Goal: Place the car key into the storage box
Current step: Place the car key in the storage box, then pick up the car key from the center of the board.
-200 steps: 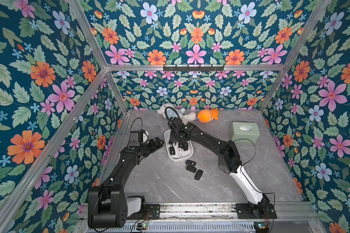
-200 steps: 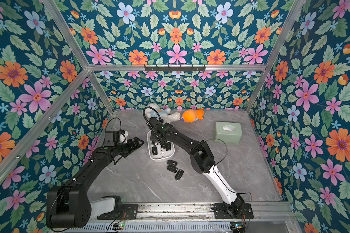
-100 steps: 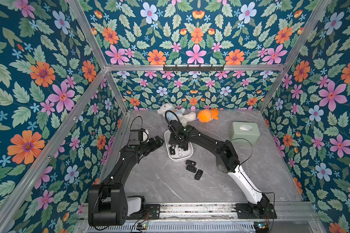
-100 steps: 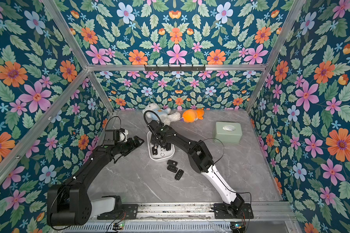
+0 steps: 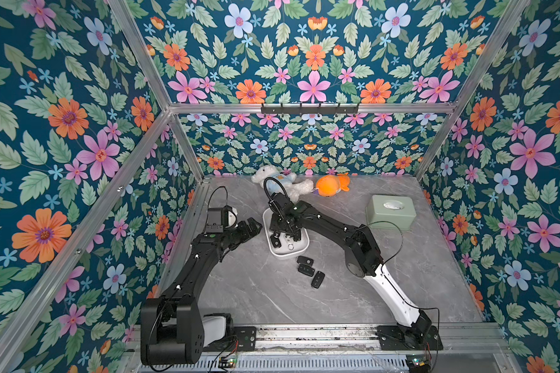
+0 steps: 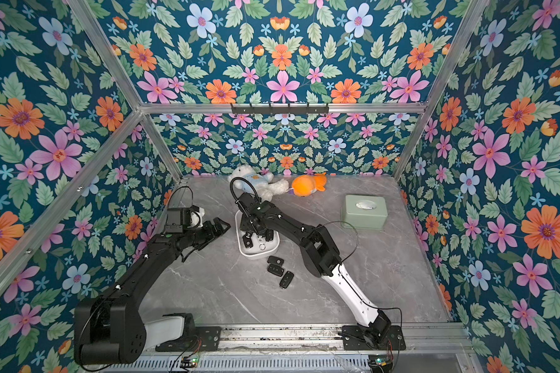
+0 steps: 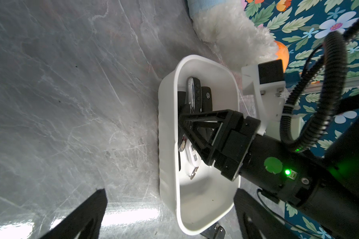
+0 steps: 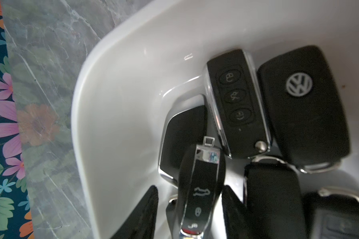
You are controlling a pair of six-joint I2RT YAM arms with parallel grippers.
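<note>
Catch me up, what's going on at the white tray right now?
The right gripper is down inside the storage box, jaws slightly apart on either side of a chrome-tipped car key that lies on the other keys there, so it looks like a release. The left gripper hangs wide open beside the box, holding nothing. On the table, just on the robot's side of the box, lie three more keys.

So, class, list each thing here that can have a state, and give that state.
storage box: upright, holding several car keys.
right gripper: fingers apart, down inside the box.
chrome-tipped car key: in the box, tilted, between those fingers, gap on one side.
left gripper: open, empty, beside the box.
three car keys: flat on the table, outside the box.
sage-green box: upright.
</note>
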